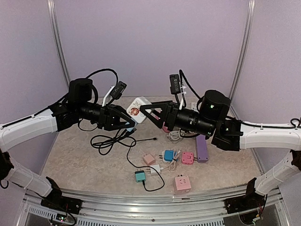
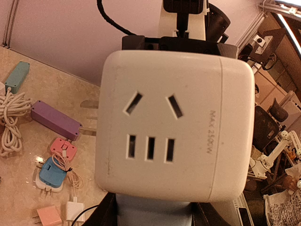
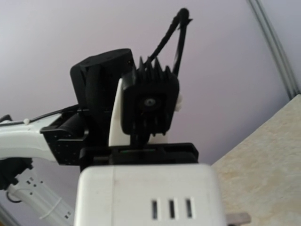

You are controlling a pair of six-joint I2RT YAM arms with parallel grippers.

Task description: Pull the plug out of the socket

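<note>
A white cube socket [image 1: 138, 108] is held in the air between both arms above the table's middle. It fills the left wrist view [image 2: 174, 127] and the bottom of the right wrist view [image 3: 146, 197]. A light-blue plug [image 2: 155, 214] sits against the socket's lower face, with no gap showing. My left gripper [image 1: 129, 123] is shut on the plug, its black fingers [image 2: 101, 214] on either side of it. My right gripper [image 1: 147, 109] grips the socket from the right; its fingers are hidden in its own wrist view.
On the table below lie a purple power strip [image 1: 201, 148], pink adapters [image 1: 182, 183], a blue adapter [image 1: 168, 155], a teal plug [image 1: 140, 176], a peach adapter [image 1: 149, 159] and a looped black cable [image 1: 110, 141]. Purple walls enclose the table.
</note>
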